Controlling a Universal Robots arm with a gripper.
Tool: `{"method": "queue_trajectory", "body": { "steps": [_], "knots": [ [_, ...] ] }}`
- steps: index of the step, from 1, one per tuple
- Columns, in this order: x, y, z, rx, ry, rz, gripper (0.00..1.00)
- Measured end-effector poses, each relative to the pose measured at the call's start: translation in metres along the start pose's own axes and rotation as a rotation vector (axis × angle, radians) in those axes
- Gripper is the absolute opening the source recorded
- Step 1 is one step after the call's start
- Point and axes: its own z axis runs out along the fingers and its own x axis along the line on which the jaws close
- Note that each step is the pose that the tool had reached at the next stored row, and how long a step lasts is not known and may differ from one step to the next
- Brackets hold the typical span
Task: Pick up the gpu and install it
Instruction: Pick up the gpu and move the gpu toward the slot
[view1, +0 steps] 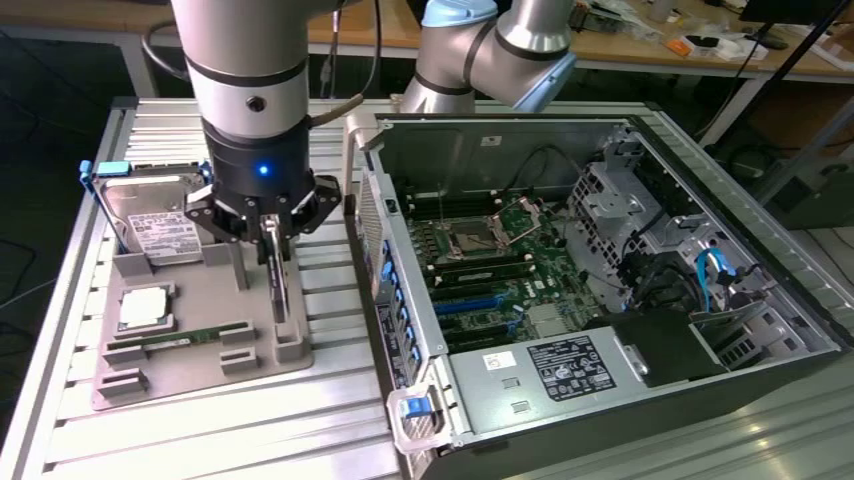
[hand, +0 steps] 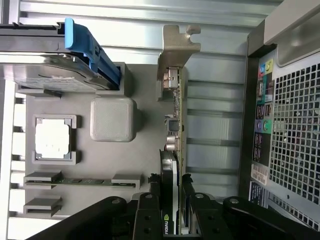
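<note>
Grey moulded tray (view1: 200, 385) lies on the slatted aluminium table (view1: 174, 440), at the exterior view's left of the open computer case (view1: 627, 150); the gpu (view1: 278, 285) stands upright on its long edge over the holder block at the tray's side nearest the case; its silver bracket (hand: 178, 47) forms one end of the card. The gripper (view1: 275, 238) hangs straight above the card with one finger on each flat face, clamped on the gpu at the black cooler; whether the card's lower edge is seated in the holder or just clear of it cannot be told. Other parts share the tray: a hard drive (view1: 158, 228) with a white label and a blue handle (hand: 92, 50) stands upright at the far corner; a square processor (view1: 144, 308) lies flat in its pocket; a narrow green memory stick (view1: 180, 341) lies between two clips near the front; a plain square post (hand: 112, 119) rises just beside the card. The case's rear wall (view1: 390, 290), perforated and fitted with blue latches, stands between the tray and the motherboard (view1: 487, 265); the power supply (view1: 567, 365) fills the case's near end; cables and drive cages crowd the side at the exterior view's right.
</note>
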Motion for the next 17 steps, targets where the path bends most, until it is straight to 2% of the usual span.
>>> {"method": "queue_trajectory", "body": {
  "steps": [4,17],
  "knots": [
    [0.000,0.0007,-0.0131,0.0003,0.0000,0.000,0.27],
    [0.000,0.0056,-0.0723,0.0004,0.0000,0.000,0.27]
  ]
}}
